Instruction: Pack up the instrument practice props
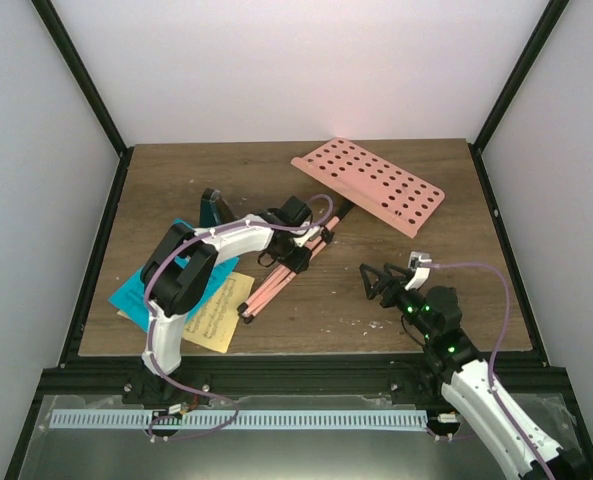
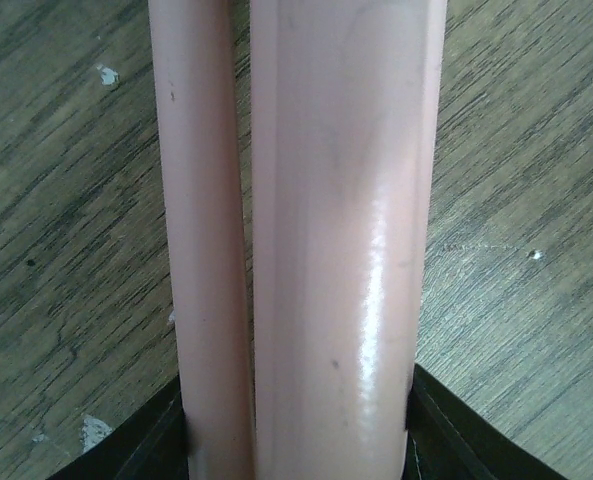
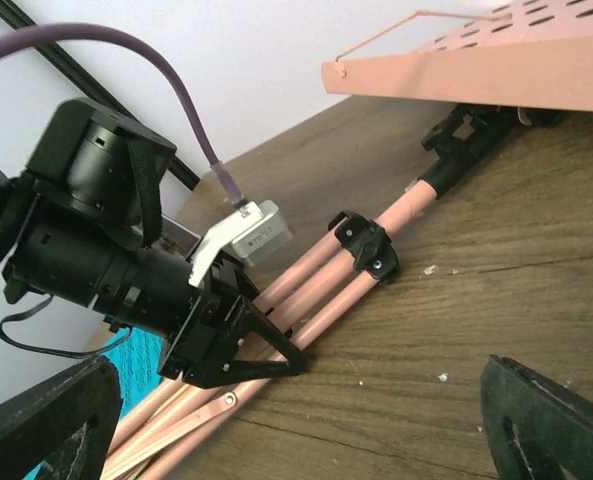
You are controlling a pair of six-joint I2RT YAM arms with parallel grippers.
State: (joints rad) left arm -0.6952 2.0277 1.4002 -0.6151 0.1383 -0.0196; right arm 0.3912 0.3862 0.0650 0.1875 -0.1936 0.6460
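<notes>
Sheet-music pages, cyan and yellow, their print too small to read, lie at the table's left near a black metronome. Left gripper clamps the legs of the pink music stand, which lies flat mid-table; right gripper hangs wide open, empty.

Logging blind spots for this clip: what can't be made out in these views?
- metronome: top view, mostly behind the left arm; only a dark corner shows.
- cyan page: top view, largely covered by that arm.
- yellow page: top view, print too small to read.
- music stand: left wrist view shows only its tubes, close up; left claw cut off by the bottom edge.
- desk: right wrist view, cut by top and right edges.
</notes>
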